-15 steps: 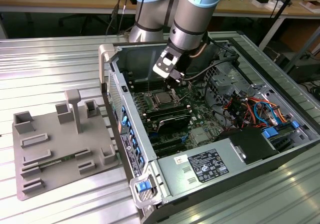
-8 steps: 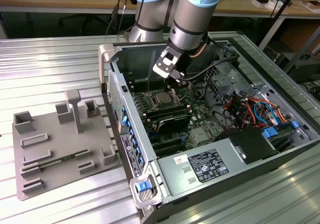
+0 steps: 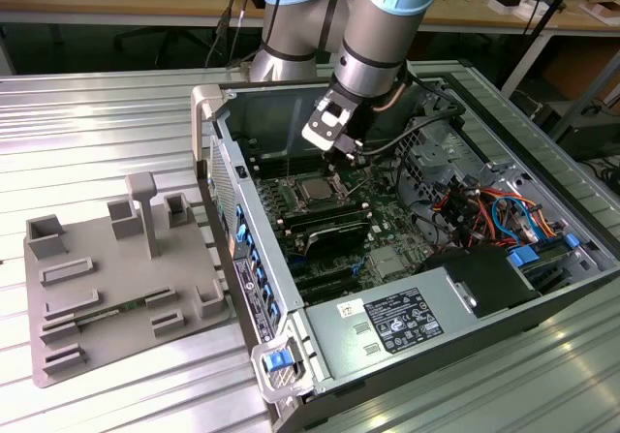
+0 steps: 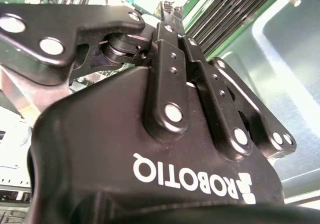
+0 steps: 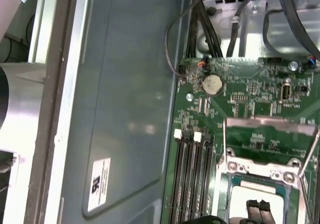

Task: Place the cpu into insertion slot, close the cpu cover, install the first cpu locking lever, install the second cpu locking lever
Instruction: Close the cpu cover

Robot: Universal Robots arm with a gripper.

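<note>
Arm reaches down into the open PC case [image 3: 291,297] on the ribbed metal tabletop [image 3: 97,113]. The claw [image 3: 354,152] hangs just above the board, near the socket area. Claw state: narrow. In the first wrist view the 2 black fingertips [image 5: 252,205] sit nearly together with only a thin line between them, and I can't make out anything pinched there. The second wrist view shows the claw [image 4: 169,8] from behind, with its links converging at the tips. The cpu [image 5: 250,189] shows as a pale grey square inside the silver rim of the insertion slot [image 5: 260,171], so it looks seated. It's the same grey square in the exterior view [image 3: 318,193]. The fingertips are directly over it, and I can't tell if they touch. The cpu cover [image 5: 272,126] looks swung up and open, with green board visible through its cut-out. Long black memory slots [image 5: 192,179] run just beside the socket, and a coin cell [image 5: 212,84] sits further up the board. The grey power supply box [image 3: 407,317] is at the near end of the case. A grey fixture plate [image 3: 107,278] lies on the tabletop at the exterior view's left, well apart from the claw.
</note>
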